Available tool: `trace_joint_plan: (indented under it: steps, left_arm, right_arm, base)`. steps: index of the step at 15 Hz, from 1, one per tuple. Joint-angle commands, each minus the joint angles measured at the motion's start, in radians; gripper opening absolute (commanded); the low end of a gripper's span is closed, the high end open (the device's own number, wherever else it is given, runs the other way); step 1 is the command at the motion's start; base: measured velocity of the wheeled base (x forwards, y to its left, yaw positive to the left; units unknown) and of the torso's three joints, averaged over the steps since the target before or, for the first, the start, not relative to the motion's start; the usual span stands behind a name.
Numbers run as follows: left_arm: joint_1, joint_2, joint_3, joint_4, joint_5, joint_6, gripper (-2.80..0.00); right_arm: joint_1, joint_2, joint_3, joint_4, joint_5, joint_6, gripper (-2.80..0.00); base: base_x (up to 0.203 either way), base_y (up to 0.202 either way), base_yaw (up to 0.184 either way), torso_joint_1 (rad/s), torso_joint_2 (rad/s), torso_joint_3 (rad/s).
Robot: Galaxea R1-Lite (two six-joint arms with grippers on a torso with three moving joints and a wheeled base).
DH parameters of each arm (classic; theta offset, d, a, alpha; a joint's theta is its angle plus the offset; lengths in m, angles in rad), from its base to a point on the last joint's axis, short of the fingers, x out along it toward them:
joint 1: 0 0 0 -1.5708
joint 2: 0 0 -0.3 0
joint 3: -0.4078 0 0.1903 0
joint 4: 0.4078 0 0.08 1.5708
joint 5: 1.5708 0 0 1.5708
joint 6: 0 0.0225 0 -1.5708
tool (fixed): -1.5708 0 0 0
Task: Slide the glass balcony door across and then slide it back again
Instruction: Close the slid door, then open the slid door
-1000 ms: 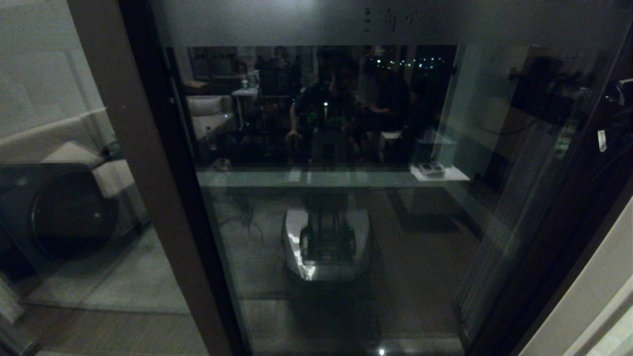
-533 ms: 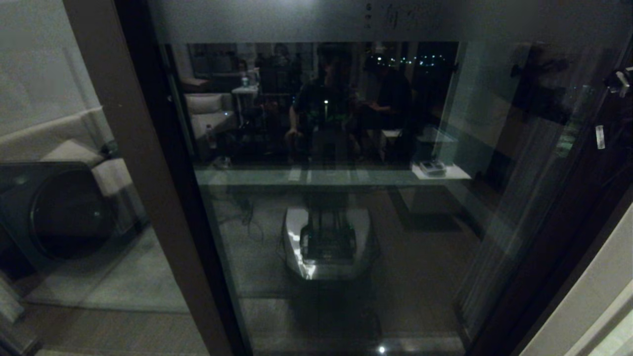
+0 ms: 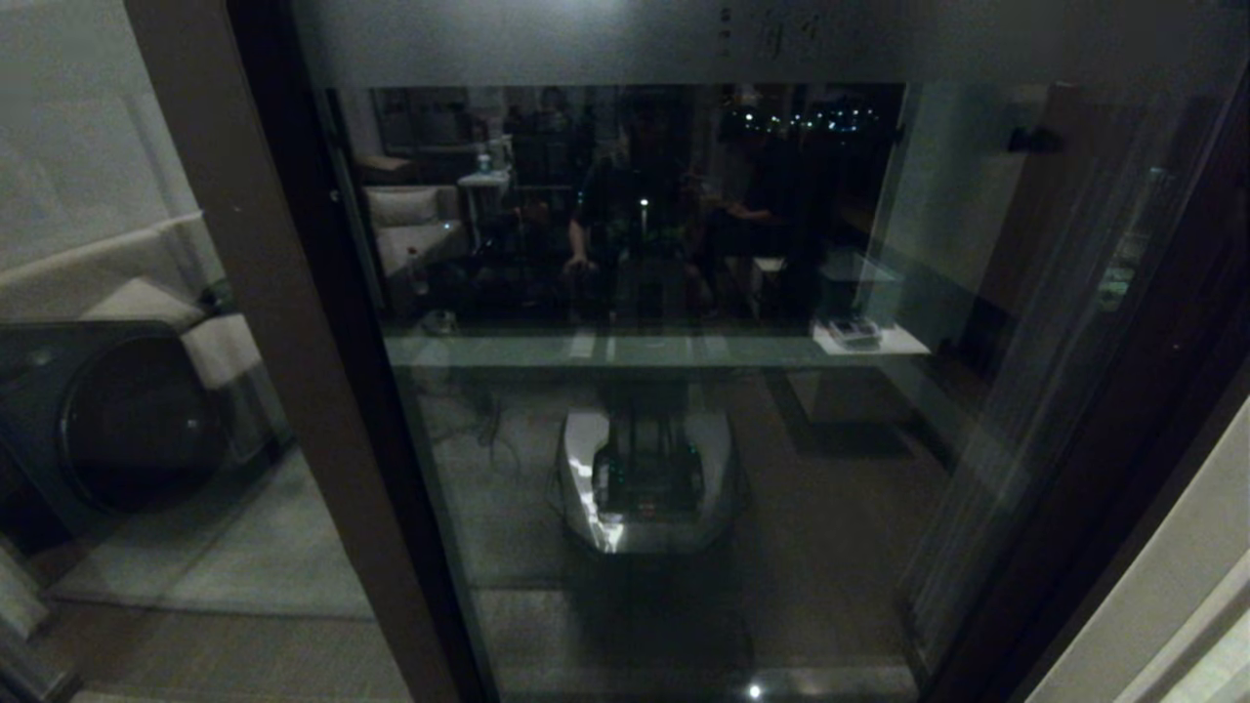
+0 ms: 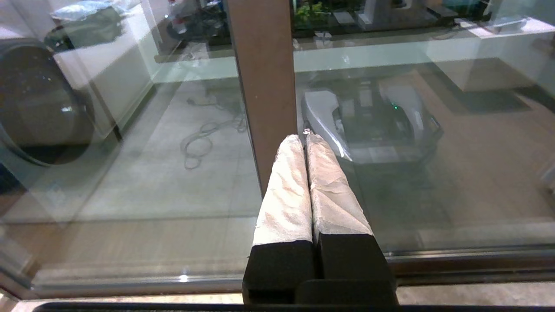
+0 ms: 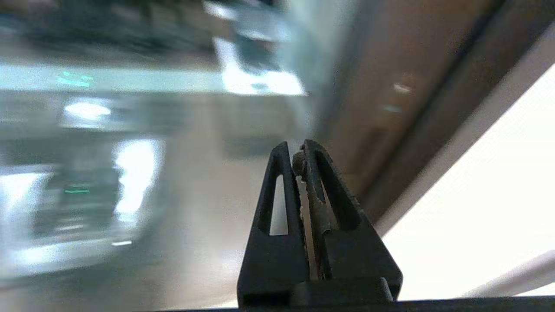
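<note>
1. A second ago the right arm and its dark reflection showed at about 2 o'clock in the head view, against the right stile. Now both are gone from that view, and only a small dark fitting remains on the stile there.
2. The door itself sits as it did half a second ago, after a slight shift in the half second before that. It fills most of the head view, its brown left stile running from 11 to 7 o'clock.
3. The frosted strip across the top carries a few Chinese characters near 12 o'clock, too faint to read. No other writing is legible.
4. The right gripper has its black fingers drawn together, holding nothing. In its wrist view the door's glass lies ahead of the tips and the brown frame at about 1 o'clock, apart from them.
5. The left gripper has its cloth-wrapped fingers pressed together, empty. They point at the lower part of the left stile, tips near it; contact cannot be told.
6. Through the glass a washing machine shows at 9 o'clock, and the robot's base is mirrored in the middle.
</note>
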State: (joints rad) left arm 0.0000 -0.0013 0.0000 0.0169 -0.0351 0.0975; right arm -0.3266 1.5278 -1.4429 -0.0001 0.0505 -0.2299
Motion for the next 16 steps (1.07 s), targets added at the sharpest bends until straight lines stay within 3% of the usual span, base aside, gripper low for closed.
trace_joint_plan:
  steps: [1, 6, 8, 12, 16]
  left_arm:
    - [0.0, 0.0, 0.002, 0.0, 0.0, 0.001, -2.8]
    - [0.0, 0.0, 0.002, 0.0, 0.002, -0.001, -2.8]
    - [0.0, 0.0, 0.002, 0.0, 0.0, -0.004, -2.8]
    - [0.0, 0.0, 0.002, 0.0, 0.0, -0.004, -2.8]
    - [0.0, 0.0, 0.002, 0.0, 0.0, -0.004, -2.8]
  right_arm:
    - [-0.01, -0.194, 0.049, 0.064, 0.091, 0.057, -2.8]
    - [-0.009, -0.392, 0.007, 0.58, 0.13, 0.079, -2.8]
    - [-0.004, -0.407, -0.022, 0.698, 0.129, 0.102, -2.8]
    - [-0.01, -0.386, 0.018, 0.743, 0.102, 0.148, -2.8]
    - [-0.009, -0.386, 0.048, 0.736, 0.151, 0.153, -2.8]
  base:
    - [0.0, 0.0, 0.0, 0.0, 0.0, 0.0]
    - [0.0, 0.0, 0.0, 0.0, 0.0, 0.0]
    - [0.0, 0.0, 0.0, 0.0, 0.0, 0.0]
    - [0.0, 0.0, 0.0, 0.0, 0.0, 0.0]
    - [0.0, 0.0, 0.0, 0.0, 0.0, 0.0]
